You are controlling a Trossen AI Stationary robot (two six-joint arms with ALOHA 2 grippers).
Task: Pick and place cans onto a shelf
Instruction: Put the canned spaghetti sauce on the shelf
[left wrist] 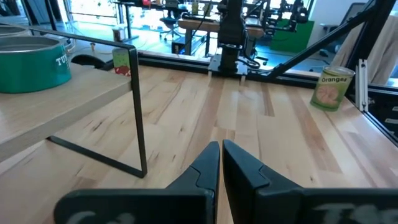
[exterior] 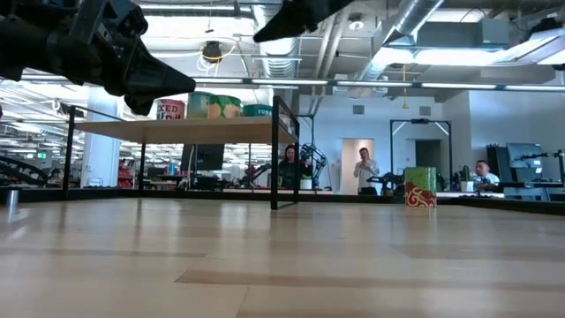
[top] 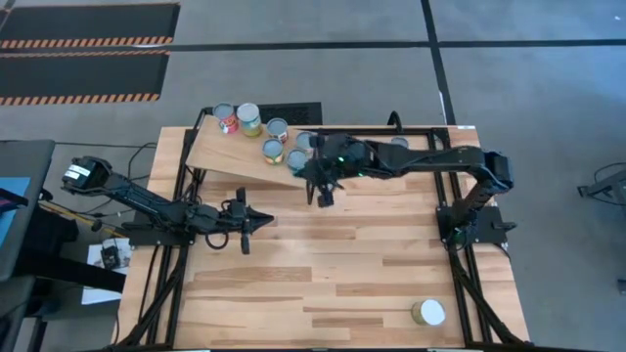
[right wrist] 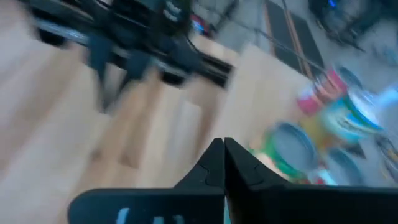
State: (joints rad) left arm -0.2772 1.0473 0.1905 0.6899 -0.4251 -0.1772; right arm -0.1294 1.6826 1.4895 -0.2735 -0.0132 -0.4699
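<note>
Both hands are closed and empty, the right hand just beside the shelf with its cans, so it should next cross to the cream-topped can near the counter's front right corner.

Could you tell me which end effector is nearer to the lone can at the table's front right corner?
Right, narrowly. The right end effector hangs shut by the shelf, far across from the lone can. The left end effector rests shut at centre-left, slightly farther away.

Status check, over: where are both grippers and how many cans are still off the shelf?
Left gripper shut, empty, mid-table. Right gripper shut, empty, just off the shelf. One can still on the table, near corner on the right arm's side. Nothing blocking.
</note>
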